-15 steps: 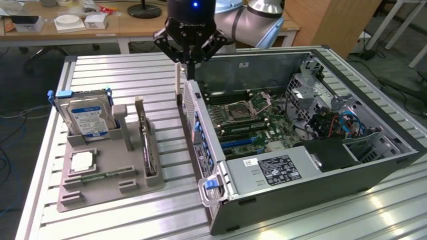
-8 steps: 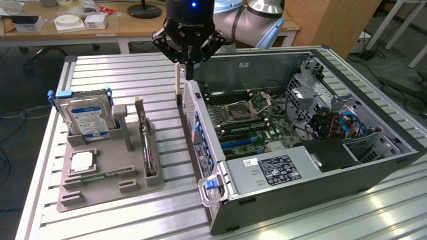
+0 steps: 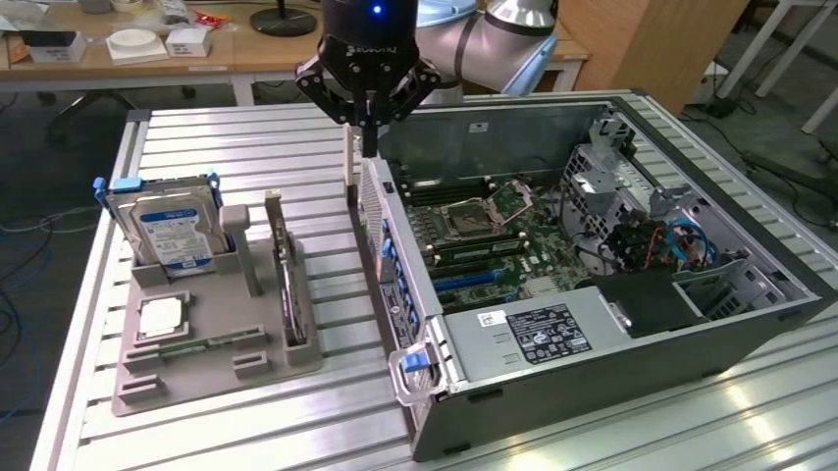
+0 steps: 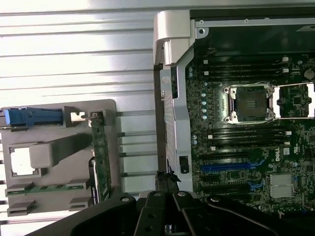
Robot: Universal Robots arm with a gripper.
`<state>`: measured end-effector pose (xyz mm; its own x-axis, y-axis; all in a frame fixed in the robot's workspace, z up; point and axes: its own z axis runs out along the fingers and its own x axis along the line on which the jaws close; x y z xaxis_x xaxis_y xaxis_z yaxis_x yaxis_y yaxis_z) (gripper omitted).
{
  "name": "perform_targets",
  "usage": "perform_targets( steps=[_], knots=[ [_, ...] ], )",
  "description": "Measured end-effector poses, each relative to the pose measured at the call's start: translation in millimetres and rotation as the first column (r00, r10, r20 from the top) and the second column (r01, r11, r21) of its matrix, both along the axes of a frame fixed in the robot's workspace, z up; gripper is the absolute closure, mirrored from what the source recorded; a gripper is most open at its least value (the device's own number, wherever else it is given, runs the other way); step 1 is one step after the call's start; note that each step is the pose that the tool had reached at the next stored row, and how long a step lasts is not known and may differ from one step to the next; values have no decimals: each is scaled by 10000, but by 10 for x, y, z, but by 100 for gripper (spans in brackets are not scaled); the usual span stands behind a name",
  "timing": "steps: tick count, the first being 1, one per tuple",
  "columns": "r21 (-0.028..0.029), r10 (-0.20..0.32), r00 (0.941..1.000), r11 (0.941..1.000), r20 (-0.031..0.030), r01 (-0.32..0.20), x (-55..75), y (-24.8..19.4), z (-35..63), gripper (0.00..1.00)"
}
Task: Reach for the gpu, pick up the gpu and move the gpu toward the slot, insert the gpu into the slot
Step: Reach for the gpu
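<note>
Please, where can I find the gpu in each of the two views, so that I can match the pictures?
Exterior view: the gpu stands on edge in the grey holder, on the exterior view's left of the open computer case.
Wrist view: the gpu is the thin green strip seen edge-on, in the same holder.
Shared landmark: the CPU socket on the motherboard inside the case.
</note>
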<state>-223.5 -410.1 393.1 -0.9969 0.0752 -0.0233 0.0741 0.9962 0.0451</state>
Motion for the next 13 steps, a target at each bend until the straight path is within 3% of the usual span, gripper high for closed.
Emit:
perform_targets(
  steps=[13],
  knots=[
    [0,0,10000,10000,-1,0,-41,-13,0,90]
  ],
)
